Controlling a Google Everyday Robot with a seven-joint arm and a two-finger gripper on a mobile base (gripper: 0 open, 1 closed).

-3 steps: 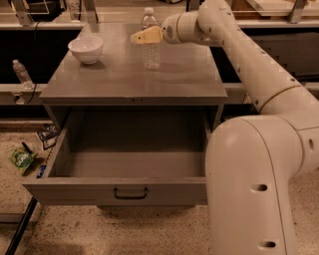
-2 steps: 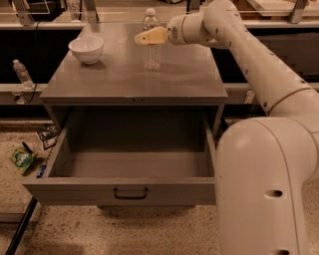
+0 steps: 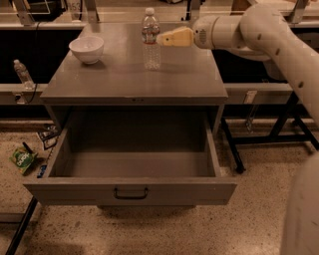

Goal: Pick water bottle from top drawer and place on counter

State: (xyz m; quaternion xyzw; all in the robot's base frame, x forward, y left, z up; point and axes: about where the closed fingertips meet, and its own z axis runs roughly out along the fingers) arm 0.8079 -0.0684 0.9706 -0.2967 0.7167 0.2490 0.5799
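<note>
The water bottle (image 3: 150, 40), clear and ribbed with a white cap and a pale label band, stands upright at the back middle of the counter (image 3: 134, 79). My gripper (image 3: 172, 38) is at label height just right of the bottle, its tan tip at the bottle's side; I cannot tell whether it touches. The arm (image 3: 264, 30) reaches in from the right. The top drawer (image 3: 130, 191) is pulled fully open below the counter, and nothing shows inside it.
A white bowl (image 3: 86, 49) sits on the counter's back left. A small clear bottle (image 3: 22, 73) stands on a ledge at the left. A green packet (image 3: 22, 160) lies on the floor. A pale bench with metal posts (image 3: 89, 10) runs behind. A dark frame (image 3: 279, 134) stands at the right.
My gripper has drawn back to the right, from over the bottle to just beside it. The bottle stays upright in the same spot on the counter.
</note>
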